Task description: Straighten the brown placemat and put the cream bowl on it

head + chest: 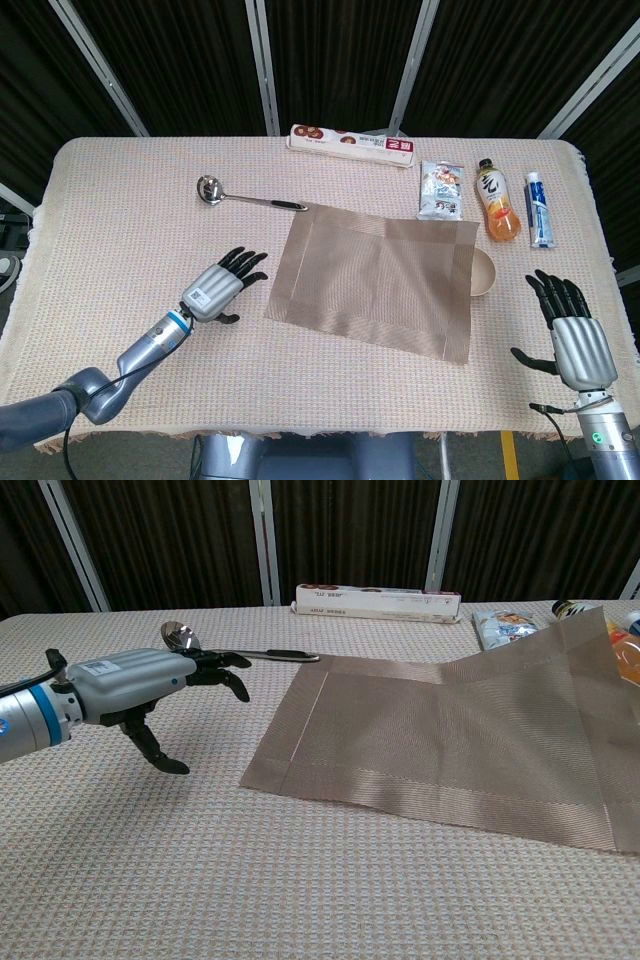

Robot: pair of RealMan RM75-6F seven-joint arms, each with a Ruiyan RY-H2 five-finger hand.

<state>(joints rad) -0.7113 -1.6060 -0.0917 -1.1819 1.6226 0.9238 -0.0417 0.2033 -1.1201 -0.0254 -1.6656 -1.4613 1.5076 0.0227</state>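
A woven brown placemat (375,283) lies skewed at the table's centre, its right edge humped over a smooth cream bowl (484,272). The left hand (215,289) hovers just left of it, fingers spread, empty. The right hand (578,342), also spread and empty, sits near the table's right edge with bare waffle-textured cloth (120,220) around.

The placemat (376,284) lies just to the right of the left hand (217,288), apart from it, with the ladle (245,196) beyond that hand and the long box (352,144) farther back still. The bowl (482,272) sits under the placemat's far-right edge, ahead and to the left of the right hand (577,340). Beyond the right hand stand the snack packet (440,189), bottle (497,201) and tube (538,208), left to right.
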